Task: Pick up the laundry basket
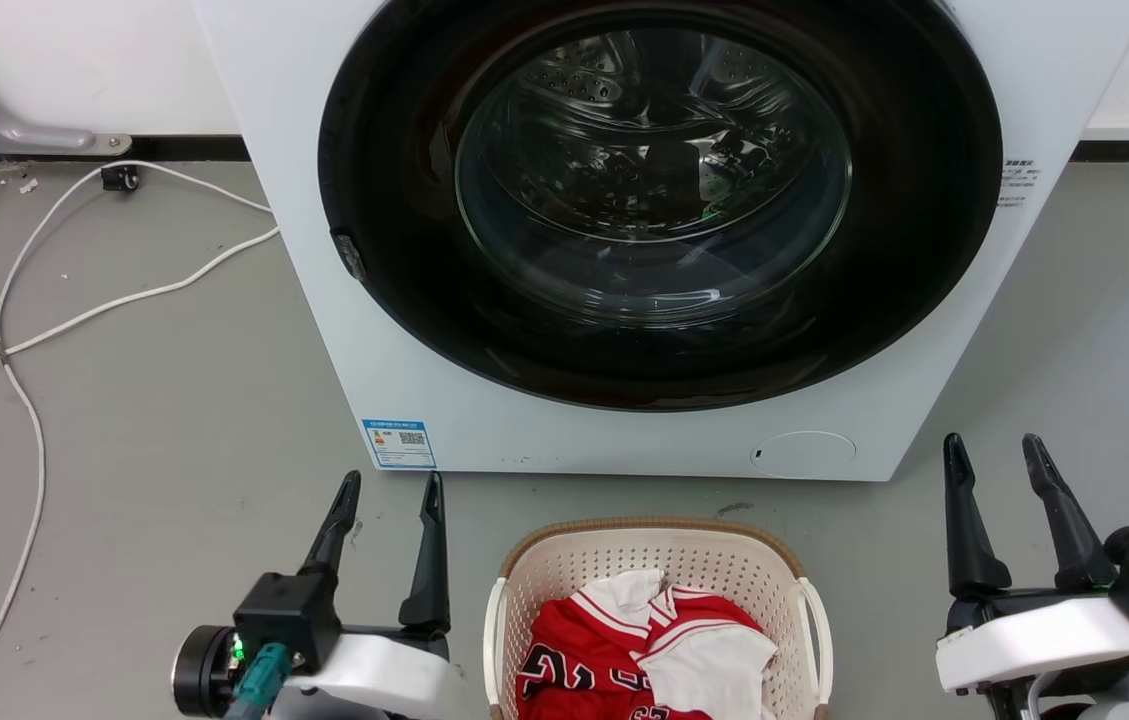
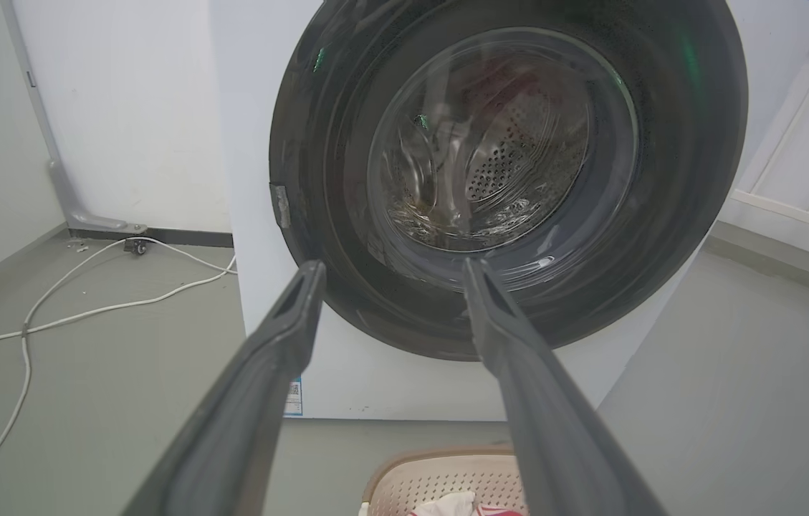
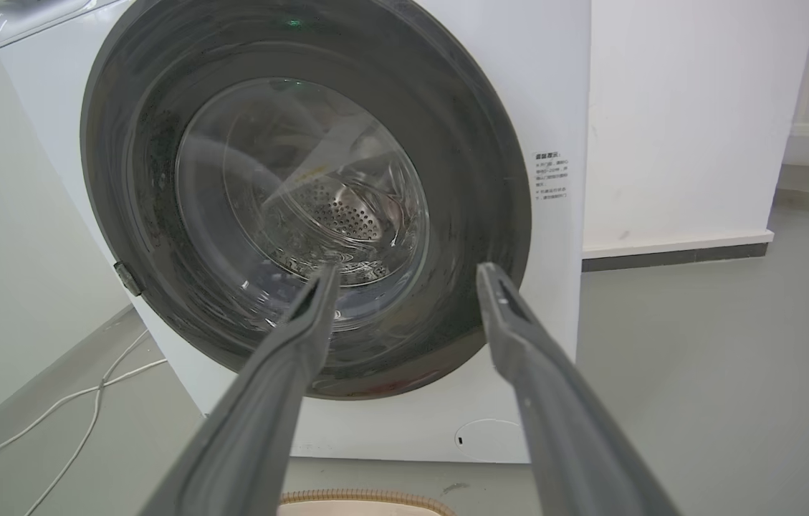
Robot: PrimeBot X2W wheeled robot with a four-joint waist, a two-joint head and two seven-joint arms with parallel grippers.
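The laundry basket (image 1: 564, 570), cream perforated plastic with a brown woven rim and white side handles, stands on the floor at the bottom centre of the head view, holding red and white clothes (image 1: 644, 650). Its far rim peeks into the left wrist view as the basket (image 2: 440, 476) and into the right wrist view as the basket (image 3: 361, 499). My left gripper (image 1: 394, 485) hovers open to the basket's left, nothing between its fingers. My right gripper (image 1: 994, 448) hovers open to its right, also holding nothing. Both point toward the washing machine.
A white front-loading washing machine (image 1: 854, 400) with its dark round door (image 1: 659, 190) shut stands just behind the basket. White cables (image 1: 34, 330) trail over the grey floor at the left. Walls stand behind and at the far left.
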